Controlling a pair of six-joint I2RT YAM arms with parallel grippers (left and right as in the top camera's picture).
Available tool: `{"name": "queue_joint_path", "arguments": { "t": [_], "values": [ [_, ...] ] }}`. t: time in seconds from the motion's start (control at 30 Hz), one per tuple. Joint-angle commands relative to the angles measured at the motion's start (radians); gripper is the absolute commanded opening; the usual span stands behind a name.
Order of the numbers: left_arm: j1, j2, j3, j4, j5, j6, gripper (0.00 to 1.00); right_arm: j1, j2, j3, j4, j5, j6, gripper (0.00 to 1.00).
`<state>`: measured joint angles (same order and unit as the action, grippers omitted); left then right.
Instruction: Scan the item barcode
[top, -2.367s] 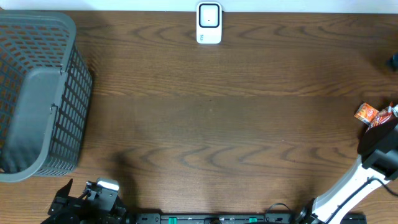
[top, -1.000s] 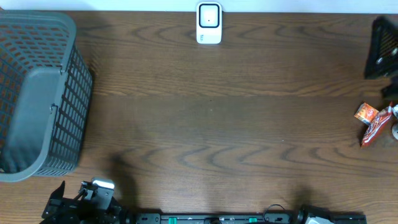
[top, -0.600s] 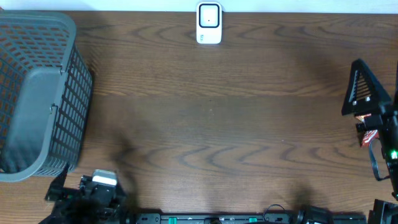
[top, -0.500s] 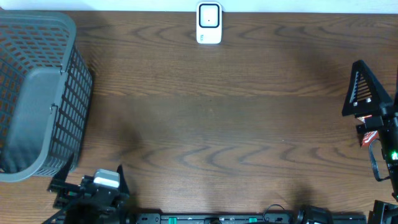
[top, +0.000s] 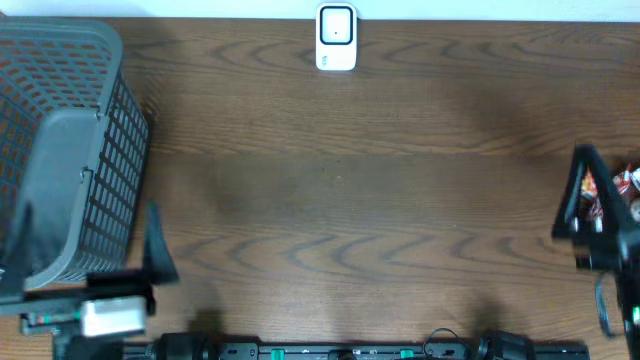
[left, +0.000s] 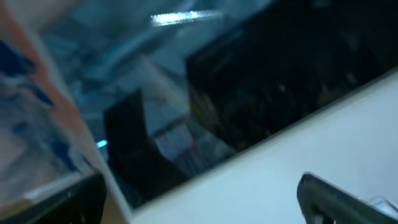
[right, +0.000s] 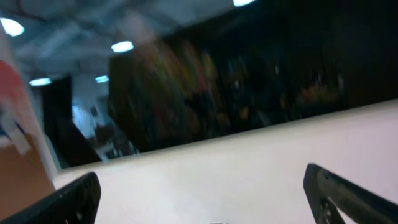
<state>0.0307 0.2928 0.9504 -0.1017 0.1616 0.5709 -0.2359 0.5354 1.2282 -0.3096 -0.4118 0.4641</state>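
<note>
Red snack packet (top: 626, 181) lies far below the raised right jaws, gaping empty; left jaws likewise.

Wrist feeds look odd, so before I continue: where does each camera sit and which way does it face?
Overhead: above the table, looking straight down on basket, scanner and snack packets; left arm and right arm show in the bottom corners.
Left wrist: on the left arm, aimed off the table at a blurred room; left pincer open, tips in the lower corners.
Right wrist: on the right arm, aimed likewise; right pincer open.
Shared: both wrist views show a pale band under a dark backdrop.
</note>
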Motion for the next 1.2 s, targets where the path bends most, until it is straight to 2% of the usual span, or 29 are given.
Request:
{"name": "queue_joint_path", "arguments": {
  "t": [0.0,0.17,0.37,0.43,0.57,0.9,1.17],
  "values": [
    [-0.004,0.069,0.002,0.055,-0.076,-0.046,0.98,0.007,-0.090,0.000,0.002,0.003,0.010,0.99],
    [-0.004,0.166,0.002,0.090,-0.080,-0.107,0.98,0.007,-0.182,0.000,0.003,0.003,0.023,0.99],
    [-0.004,0.276,0.002,0.198,-0.136,-0.328,0.98,0.006,-0.256,0.000,0.003,0.004,0.056,0.99],
    [-0.004,0.295,0.002,0.206,-0.137,-0.367,0.98,0.006,-0.266,0.000,0.003,0.009,0.062,0.99],
    [-0.004,0.323,0.002,0.240,-0.137,-0.367,0.98,0.006,-0.266,0.000,0.005,0.019,0.139,0.99],
    [-0.004,0.336,0.002,0.269,-0.137,-0.340,0.98,0.006,-0.296,-0.003,-0.045,0.088,0.140,0.99],
    [-0.004,0.335,0.002,0.269,-0.136,-0.341,0.98,-0.031,-0.485,-0.072,-0.048,0.135,0.134,0.99]
  ]
}}
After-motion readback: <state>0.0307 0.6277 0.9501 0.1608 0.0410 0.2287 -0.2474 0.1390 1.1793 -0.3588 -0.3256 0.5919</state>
